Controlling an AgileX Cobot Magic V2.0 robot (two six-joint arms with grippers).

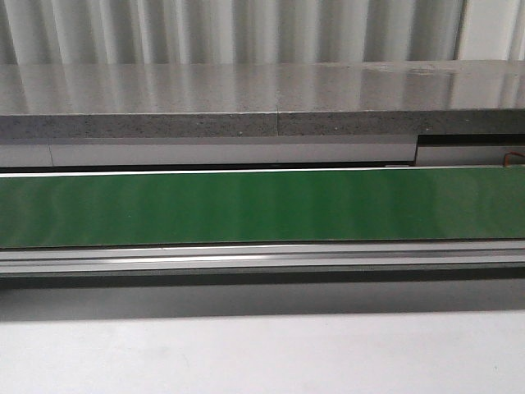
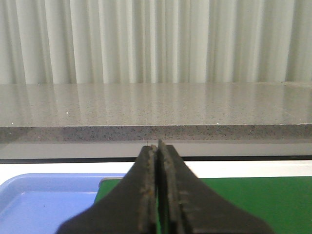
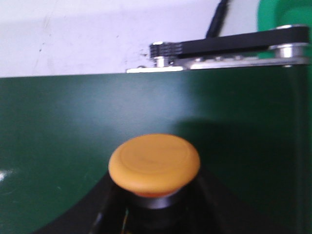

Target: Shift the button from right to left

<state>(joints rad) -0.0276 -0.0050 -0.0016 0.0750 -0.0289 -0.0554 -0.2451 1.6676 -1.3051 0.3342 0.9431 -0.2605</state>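
An orange round-capped push button (image 3: 154,163) with a dark stem stands between the fingers of my right gripper (image 3: 154,214), just above the dark green belt (image 3: 58,122). The fingers close in on its stem from both sides. No blue-violet squarish piece shows in any view. My left gripper (image 2: 157,146) is shut and empty, with its jaws pressed together over the belt's end. Neither gripper shows in the front view.
A green conveyor belt (image 1: 262,205) runs across the front view behind a metal rail (image 1: 262,256), with a grey stone counter (image 1: 246,98) beyond. A blue tray (image 2: 44,200) lies beside the belt end. A black bracket and roller (image 3: 229,46) sit at the belt's edge.
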